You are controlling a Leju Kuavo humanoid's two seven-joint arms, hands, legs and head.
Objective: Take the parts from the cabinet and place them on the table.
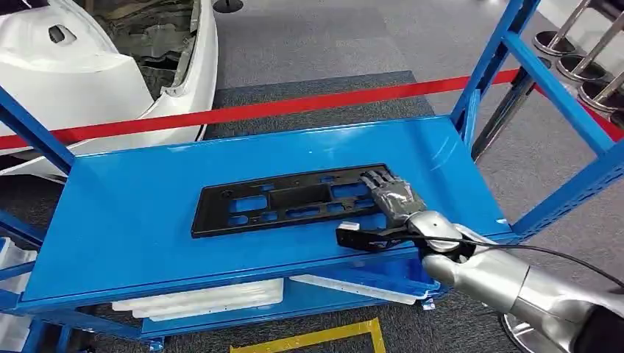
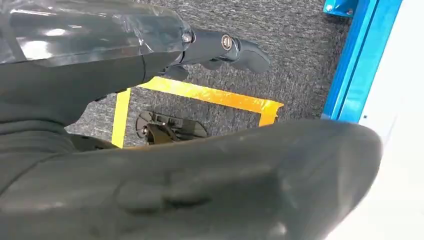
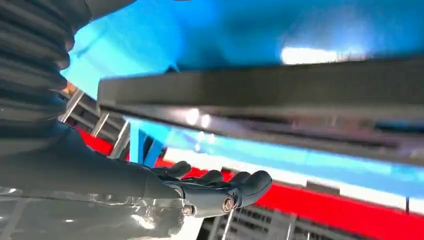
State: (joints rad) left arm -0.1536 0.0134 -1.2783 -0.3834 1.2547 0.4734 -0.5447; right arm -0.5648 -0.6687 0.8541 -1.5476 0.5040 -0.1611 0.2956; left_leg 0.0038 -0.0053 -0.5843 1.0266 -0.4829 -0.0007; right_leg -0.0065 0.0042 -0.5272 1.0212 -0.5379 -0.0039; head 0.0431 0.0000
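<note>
- Grey carpet with a red barrier belt above it surrounds a blue metal shelving cart, whose glossy top shelf point(image 1: 125, 220) takes up the middle of the head view; a white car body panel point(image 1: 81, 81) stands at ten o'clock and yellow floor tape point(image 1: 316, 338) lies at six.
- Head view: a long flat black plastic frame part with rectangular cut-outs point(image 1: 287, 200) lies on the top shelf, near the centre. The right hand point(image 1: 394, 198) comes in from four o'clock and hovers just over the part's right end, fingers stretched flat over it, thumb low by the shelf's front lip. It does not grip the part. White flat parts point(image 1: 206, 298) lie on the lower shelf at six to seven o'clock.
- Progress, as I judge it: the black part is not yet lifted off the shelf, so carrying it to the table is all left, and the white parts wait too.
- Room: blue uprights point(image 1: 508, 44) stand at two o'clock, near the right arm, so a lift should rise towards the robot, away from them; the shelf's front edge lies just under the wrist.
- Left wrist view: the left hand point(image 2: 220, 50) hangs over grey carpet and yellow tape, fingers extended and holding nothing; a blue frame rail point(image 2: 357, 60) runs at three o'clock.
- Right wrist view: the dark fingertips point(image 3: 220, 180) reach along the black part's edge point(image 3: 260, 95), fairly straight, not curled round it.
</note>
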